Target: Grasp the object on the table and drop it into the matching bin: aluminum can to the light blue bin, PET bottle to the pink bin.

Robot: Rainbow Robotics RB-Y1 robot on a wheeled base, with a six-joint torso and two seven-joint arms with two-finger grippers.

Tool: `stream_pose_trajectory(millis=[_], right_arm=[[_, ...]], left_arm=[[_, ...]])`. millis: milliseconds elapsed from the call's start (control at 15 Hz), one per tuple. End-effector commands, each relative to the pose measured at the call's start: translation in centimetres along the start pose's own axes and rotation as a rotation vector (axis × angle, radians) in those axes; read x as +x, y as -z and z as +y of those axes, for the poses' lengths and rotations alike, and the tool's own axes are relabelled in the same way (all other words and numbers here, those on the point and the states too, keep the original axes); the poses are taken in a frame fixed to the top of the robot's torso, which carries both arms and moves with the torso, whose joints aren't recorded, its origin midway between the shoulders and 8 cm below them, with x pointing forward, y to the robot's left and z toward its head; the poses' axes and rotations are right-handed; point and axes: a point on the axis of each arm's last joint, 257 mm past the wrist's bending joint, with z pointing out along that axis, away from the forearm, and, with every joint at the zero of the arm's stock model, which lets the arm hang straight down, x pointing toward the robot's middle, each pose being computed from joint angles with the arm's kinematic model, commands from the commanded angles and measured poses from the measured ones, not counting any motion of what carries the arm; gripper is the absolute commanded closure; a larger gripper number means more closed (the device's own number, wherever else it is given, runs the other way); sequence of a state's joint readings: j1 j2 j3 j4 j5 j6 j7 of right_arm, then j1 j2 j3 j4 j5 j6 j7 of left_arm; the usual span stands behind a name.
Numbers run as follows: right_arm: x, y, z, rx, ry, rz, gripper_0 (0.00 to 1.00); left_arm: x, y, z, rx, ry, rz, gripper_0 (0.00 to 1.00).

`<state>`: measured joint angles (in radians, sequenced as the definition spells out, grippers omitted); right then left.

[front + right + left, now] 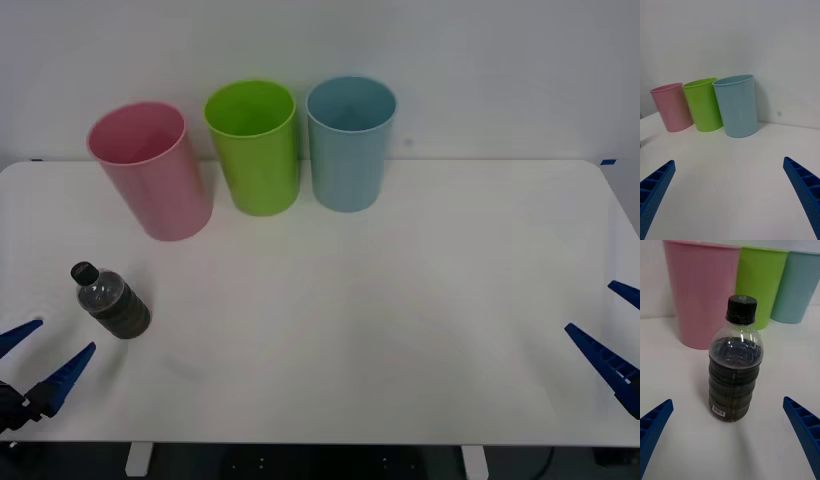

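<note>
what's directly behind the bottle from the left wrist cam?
Behind the PET bottle stands the pink bin, apart from it, with the lime green bin and light blue bin beside it. The bottle covers part of the pink bin's lower wall.

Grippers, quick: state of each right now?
Left gripper: open, empty, just short of the bottle.
Right gripper: open, empty, at the table's right edge.

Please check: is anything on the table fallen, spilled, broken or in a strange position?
Nothing stands out. The PET bottle stands upright with its cap on, apart from the pink bin, lime green bin and light blue bin, which all stand upright.
</note>
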<state>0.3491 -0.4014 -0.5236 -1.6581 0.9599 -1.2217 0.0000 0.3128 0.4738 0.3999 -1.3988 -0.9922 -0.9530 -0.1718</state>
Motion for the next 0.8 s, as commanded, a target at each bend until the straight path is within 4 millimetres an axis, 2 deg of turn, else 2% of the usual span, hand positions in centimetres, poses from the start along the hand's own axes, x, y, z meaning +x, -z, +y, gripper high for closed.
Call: stream_pose_trajectory(millis=[67,800], right_arm=[[0.0,0.0,0.0,0.0,0.0,0.0,0.0],[0.0,0.0,0.0,0.0,0.0,0.0,0.0]], left_arm=[[0.1,-1.4,-0.3,0.002,-0.003,-0.007,0.0],[0.3,-7.0,-0.6,0.035,-0.005,-0.014,0.0]])
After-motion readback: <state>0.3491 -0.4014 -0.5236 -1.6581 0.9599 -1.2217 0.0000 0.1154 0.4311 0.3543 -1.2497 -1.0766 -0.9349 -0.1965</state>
